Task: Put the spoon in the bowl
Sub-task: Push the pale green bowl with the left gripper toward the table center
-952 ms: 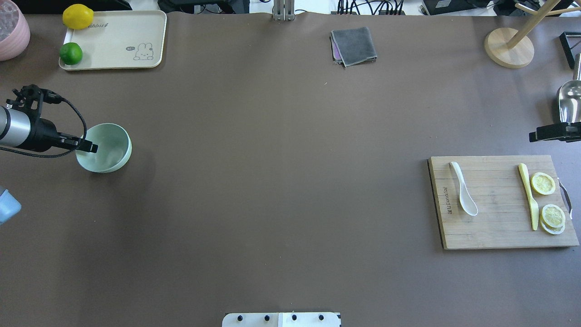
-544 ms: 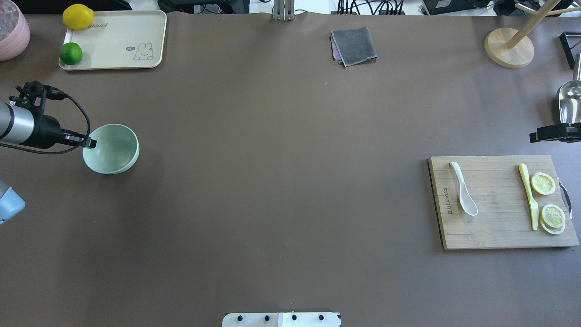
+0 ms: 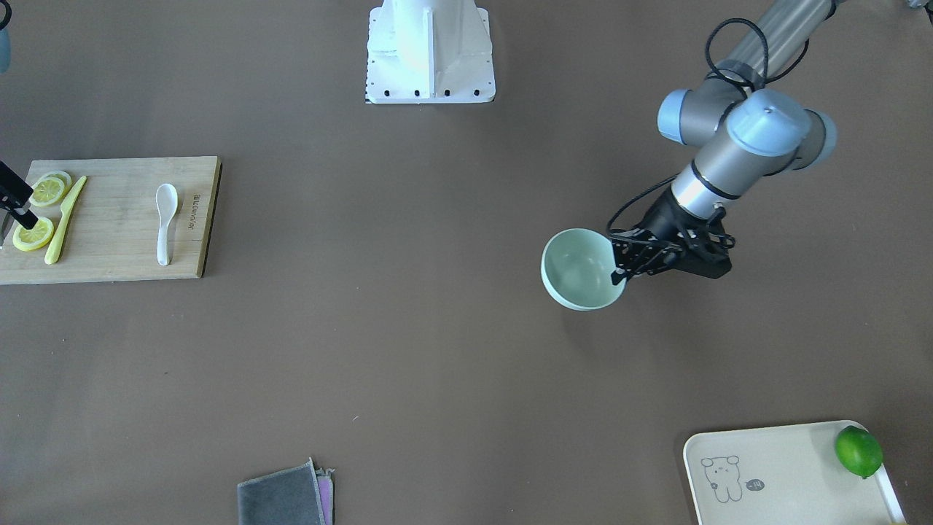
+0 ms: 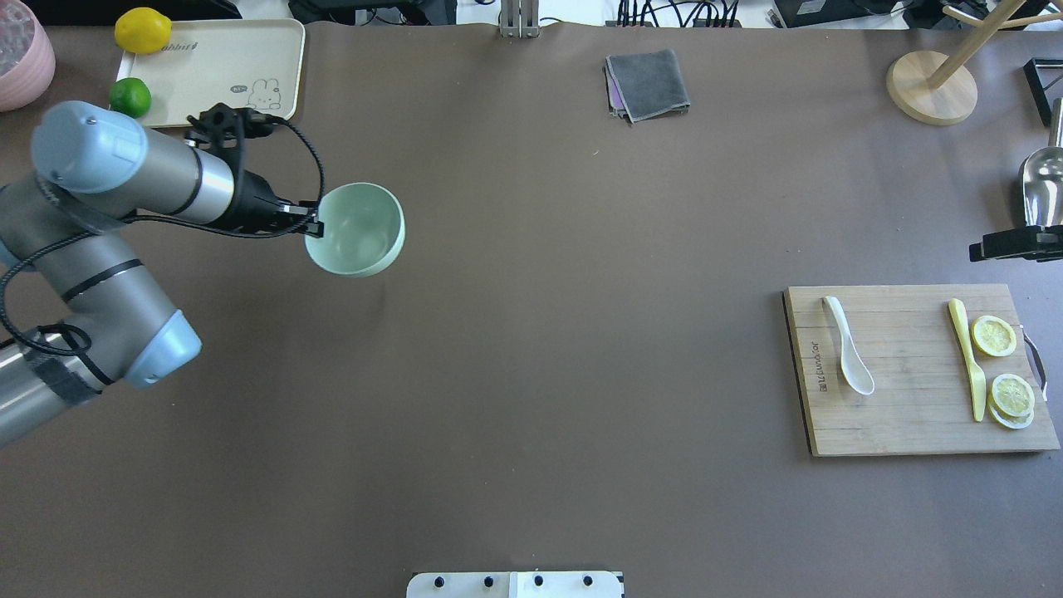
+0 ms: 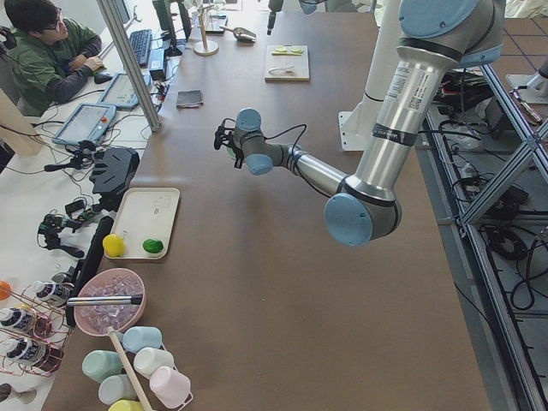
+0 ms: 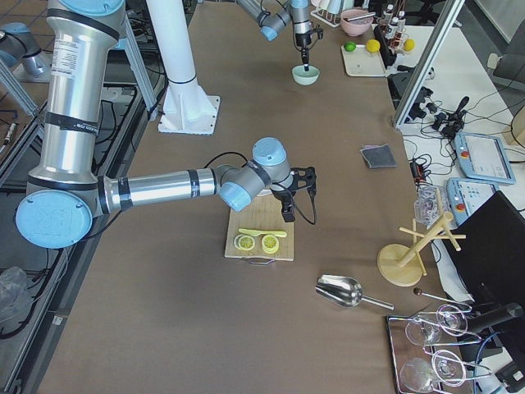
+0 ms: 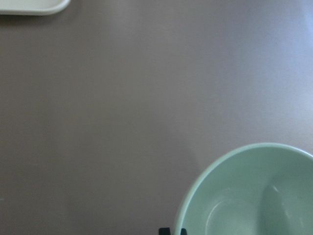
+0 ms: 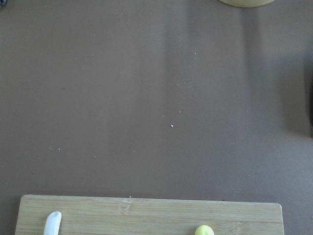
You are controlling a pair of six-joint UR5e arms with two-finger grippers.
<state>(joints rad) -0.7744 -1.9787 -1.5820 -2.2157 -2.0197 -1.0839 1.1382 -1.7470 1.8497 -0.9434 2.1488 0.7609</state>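
Note:
The pale mint-green bowl (image 4: 359, 230) hangs above the table, held by its rim; it also shows in the front view (image 3: 578, 270) and the left wrist view (image 7: 249, 196). My left gripper (image 4: 314, 226) is shut on the bowl's left rim. The white spoon (image 4: 849, 353) lies on the wooden cutting board (image 4: 913, 423) at the right, scoop toward the robot; it also shows in the front view (image 3: 165, 219). My right gripper (image 4: 1009, 243) hovers at the right edge beyond the board. It is open.
A yellow plastic knife (image 4: 967, 359) and lemon slices (image 4: 994, 335) share the board. A cream tray (image 4: 241, 58) with a lime (image 4: 130, 97) and lemon (image 4: 142, 30) sits far left. A grey cloth (image 4: 648, 83), wooden stand (image 4: 930, 87) and metal scoop (image 4: 1042, 187) lie at the back and right.
My left arm has lifted the bowl and carried it to the right, toward the table's middle and a little farther back. The right gripper and the spoon have not moved.

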